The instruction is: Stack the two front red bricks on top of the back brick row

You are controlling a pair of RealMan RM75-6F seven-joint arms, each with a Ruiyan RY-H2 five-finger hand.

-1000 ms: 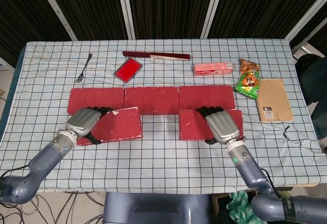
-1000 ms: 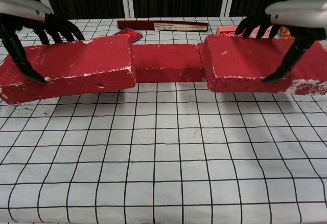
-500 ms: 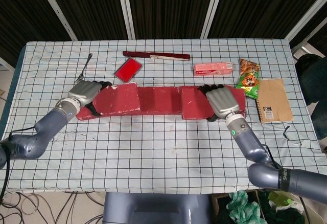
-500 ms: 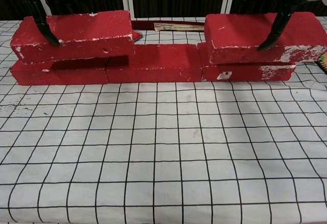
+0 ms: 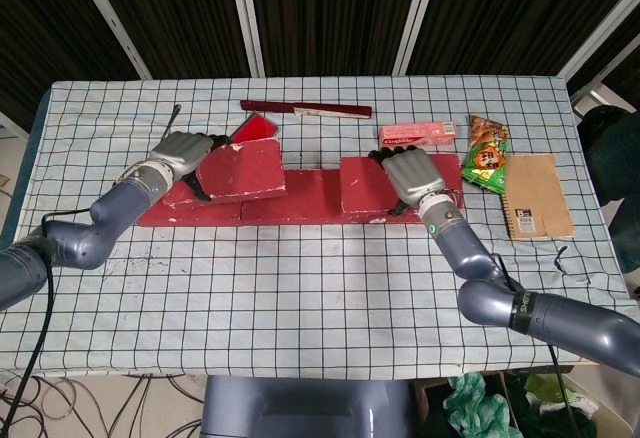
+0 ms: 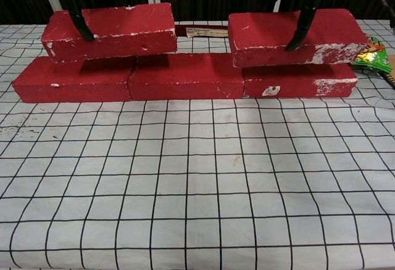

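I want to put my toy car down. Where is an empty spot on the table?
The wide checkered stretch in front of the back brick row is bare to the near table edge. The far left corner behind the fork is free too. The far right is crowded: pink box, snack bag, notebook.

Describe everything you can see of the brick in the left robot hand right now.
The left brick is a red block with a rough, chalky look and white scuffs along its edges and corners. The left robot hand grips it from above near its outer end, one dark finger down its front face. It sits slightly tilted over the back brick row, its span crossing the seam between the row's left and middle bricks. A shadowed gap shows under it, so it does not look fully set down.
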